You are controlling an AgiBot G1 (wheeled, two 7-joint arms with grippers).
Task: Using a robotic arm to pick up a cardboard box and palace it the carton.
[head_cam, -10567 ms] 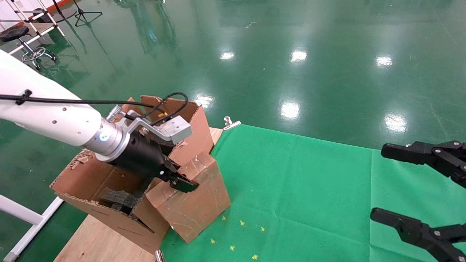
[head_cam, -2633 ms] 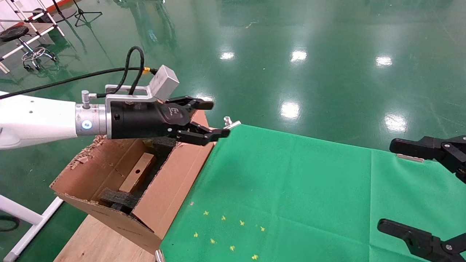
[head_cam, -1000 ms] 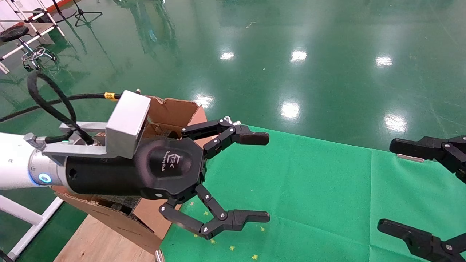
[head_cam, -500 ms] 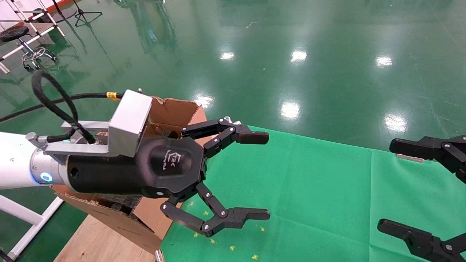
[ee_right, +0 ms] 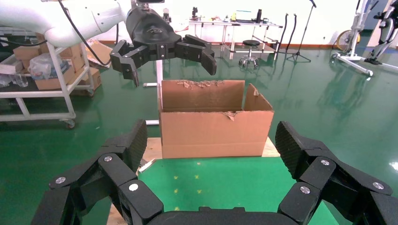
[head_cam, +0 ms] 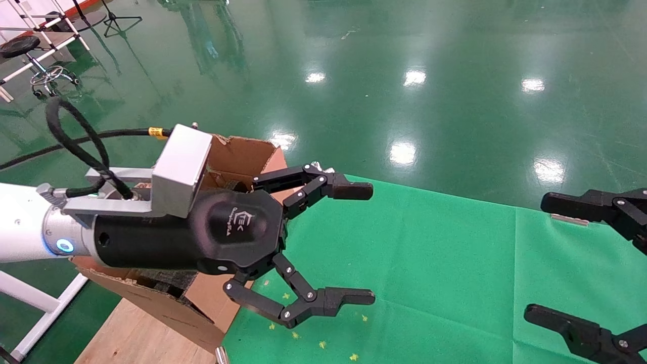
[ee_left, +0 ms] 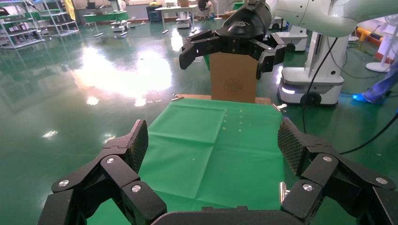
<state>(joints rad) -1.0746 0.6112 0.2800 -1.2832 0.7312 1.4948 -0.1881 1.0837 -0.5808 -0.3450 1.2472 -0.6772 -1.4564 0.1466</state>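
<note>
1. The white robotic arm with silver wrist, blue ring light and black two-finger left gripper is held in the air above the green cloth, just beside the large brown corrugated carton.
2. Its jaws are spread wide and nothing is held between them; one fingertip is seen above the other.
3. The carton is stood on the wooden board at the cloth's left edge, behind and below the gripper body.
4. In the right wrist view the carton is shown upright with torn flap edges, and the left gripper is seen above it.
5. The small cardboard box cannot be seen in any view; the carton's inside is hidden by the arm.
6. The all-black right gripper is parked over the cloth's far right side, well apart from the carton, fingers spread and empty.
</note>
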